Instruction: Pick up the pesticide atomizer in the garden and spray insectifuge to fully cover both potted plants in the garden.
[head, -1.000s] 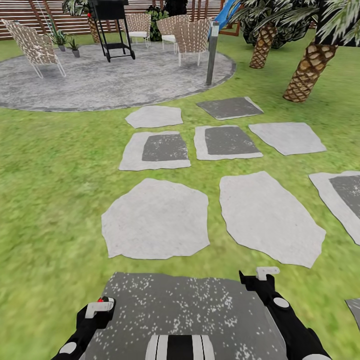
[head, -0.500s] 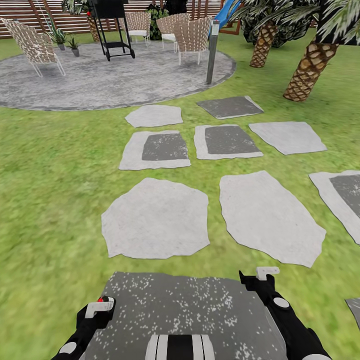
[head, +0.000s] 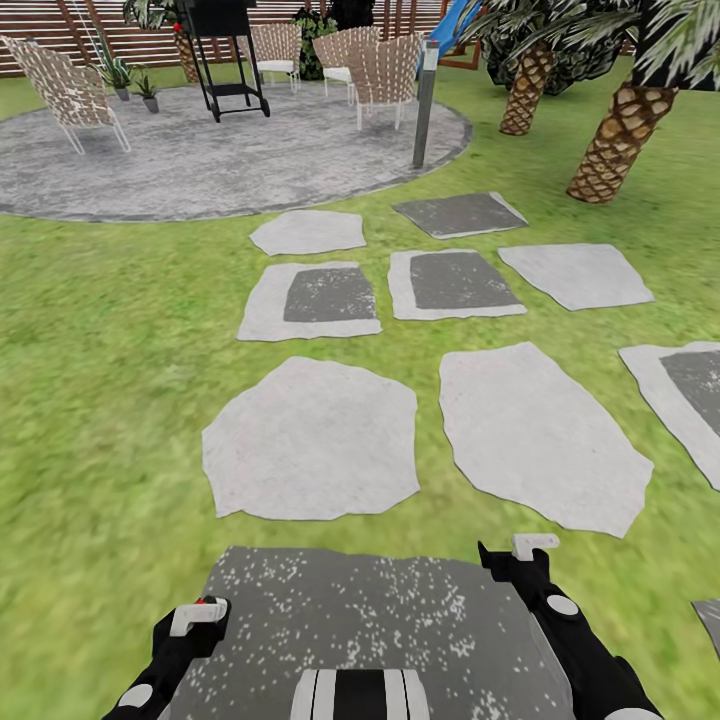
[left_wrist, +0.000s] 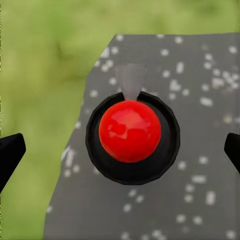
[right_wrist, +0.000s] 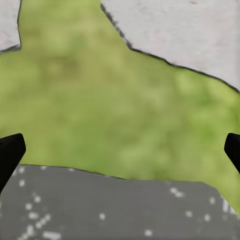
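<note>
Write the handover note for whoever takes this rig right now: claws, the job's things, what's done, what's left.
Left claw: the pesticide atomizer sits between its fingertips, red top toward the wrist camera. The tips stand wide of it, so a firm grip cannot be confirmed.
Right claw: open, nothing in it.
Potted plants: both at the far left back of the round patio, beside a wicker chair, well ahead past the stepping stones.
Done: atomizer is at the left claw.
Left: drive to the plants and spray both fully.
</note>
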